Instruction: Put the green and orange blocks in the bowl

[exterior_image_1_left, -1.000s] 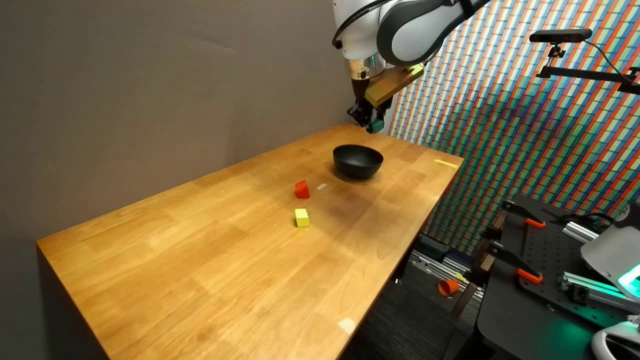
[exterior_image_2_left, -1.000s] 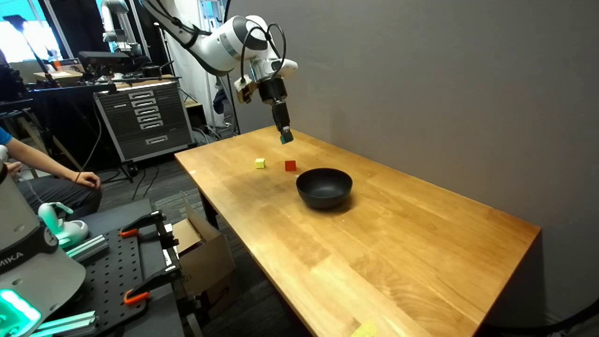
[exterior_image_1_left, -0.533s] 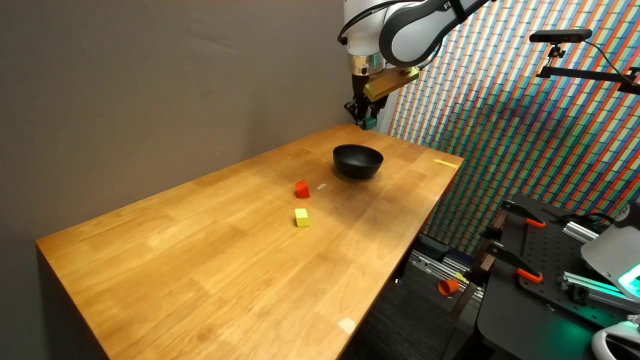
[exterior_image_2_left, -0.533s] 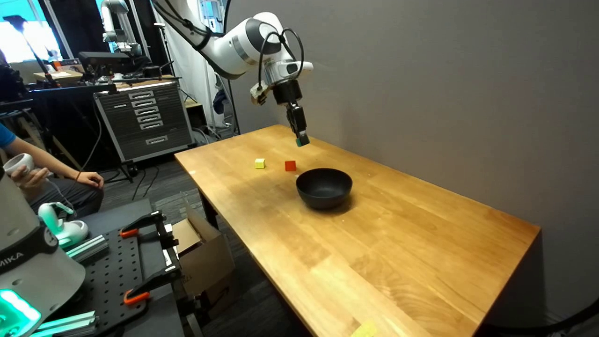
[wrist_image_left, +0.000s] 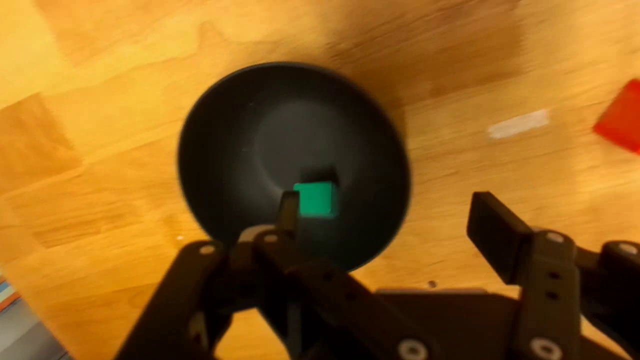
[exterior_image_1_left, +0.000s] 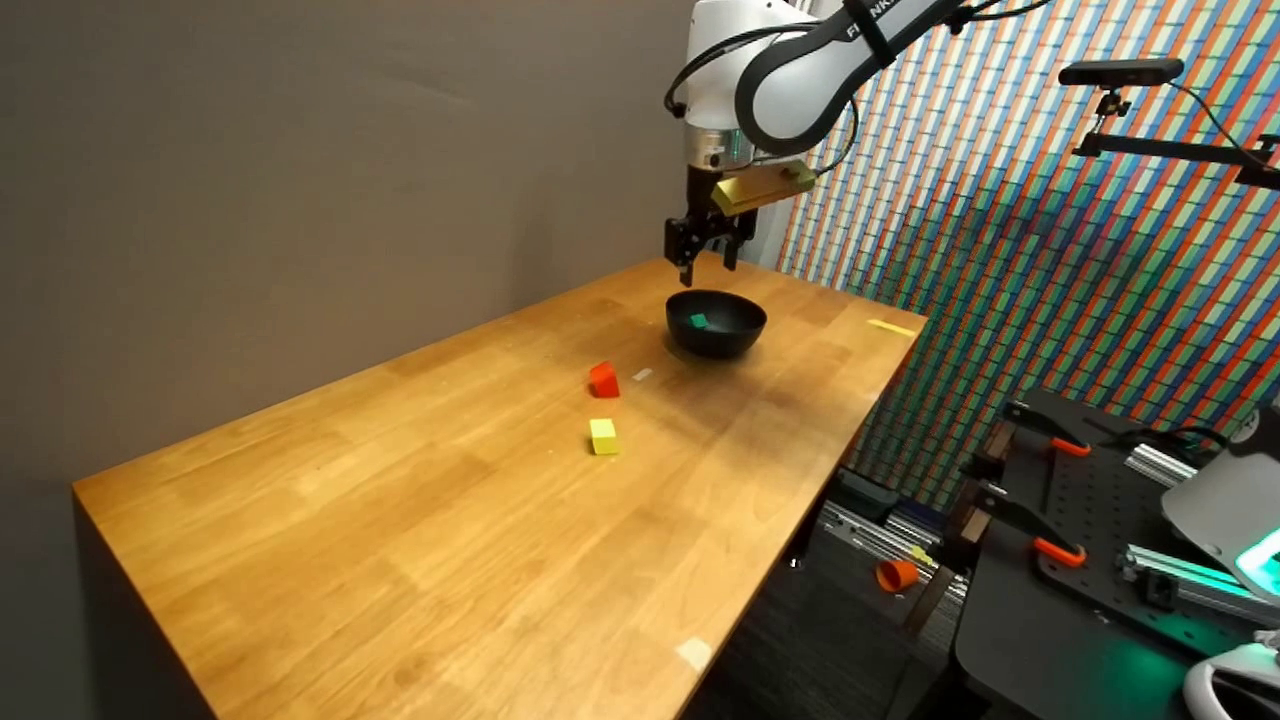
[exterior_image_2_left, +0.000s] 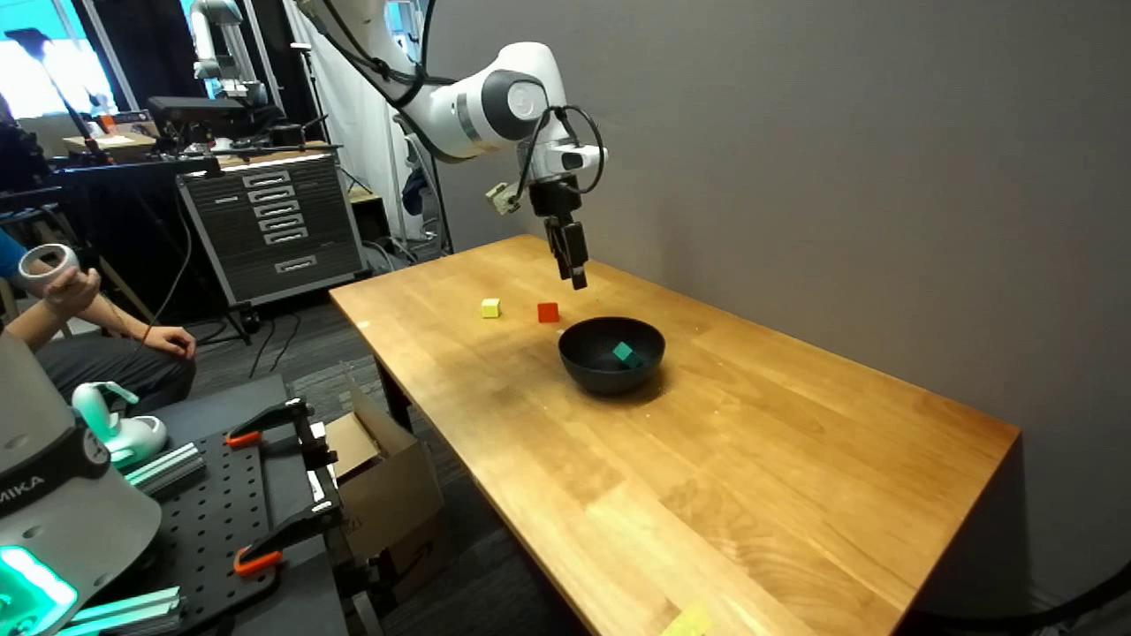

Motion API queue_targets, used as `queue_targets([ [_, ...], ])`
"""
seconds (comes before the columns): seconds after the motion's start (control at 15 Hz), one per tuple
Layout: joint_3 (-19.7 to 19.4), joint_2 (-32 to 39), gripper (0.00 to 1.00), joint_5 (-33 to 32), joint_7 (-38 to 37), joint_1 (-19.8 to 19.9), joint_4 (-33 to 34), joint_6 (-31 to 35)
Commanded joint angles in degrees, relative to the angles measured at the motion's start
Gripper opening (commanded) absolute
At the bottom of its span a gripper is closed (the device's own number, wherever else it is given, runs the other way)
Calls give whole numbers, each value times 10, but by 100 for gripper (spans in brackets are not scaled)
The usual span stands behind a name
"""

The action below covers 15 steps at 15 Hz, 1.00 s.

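Note:
The black bowl (exterior_image_1_left: 730, 342) stands on the wooden table, with the green block (exterior_image_2_left: 626, 355) lying tilted inside it against the inner wall. From the wrist view, the green block (wrist_image_left: 317, 199) is partly covered by one finger. My gripper (wrist_image_left: 386, 197) is open, nothing between its fingers, and hovers above the bowl on its wall side; an exterior view shows the gripper (exterior_image_1_left: 708, 274) just over the rim. A red-orange block (exterior_image_1_left: 604, 380), apparently the orange block, rests on the table a short way from the bowl; it also shows at the wrist view's right edge.
A yellow block (exterior_image_1_left: 604, 437) sits on the table near the red-orange one, visible in both exterior views. A grey wall (exterior_image_2_left: 795, 221) runs along the table's long side. Flat pieces of tape (wrist_image_left: 519, 124) are stuck to the tabletop.
The gripper has moved over to the bowl and opened. The green block, held between its fingers before, is now in the bowl. The red-orange and yellow blocks have stayed in place.

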<state>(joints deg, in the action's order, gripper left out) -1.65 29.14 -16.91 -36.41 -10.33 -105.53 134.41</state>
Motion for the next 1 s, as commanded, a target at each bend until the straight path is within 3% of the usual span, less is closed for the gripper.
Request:
queue_targets([
  [0.0,49,52,100,102,70,1,68,1],
  [0.4,69,146,100,170,101,-41,159,-11],
  [0.93,-3,248,100,111,66,-118,255,-18],
])
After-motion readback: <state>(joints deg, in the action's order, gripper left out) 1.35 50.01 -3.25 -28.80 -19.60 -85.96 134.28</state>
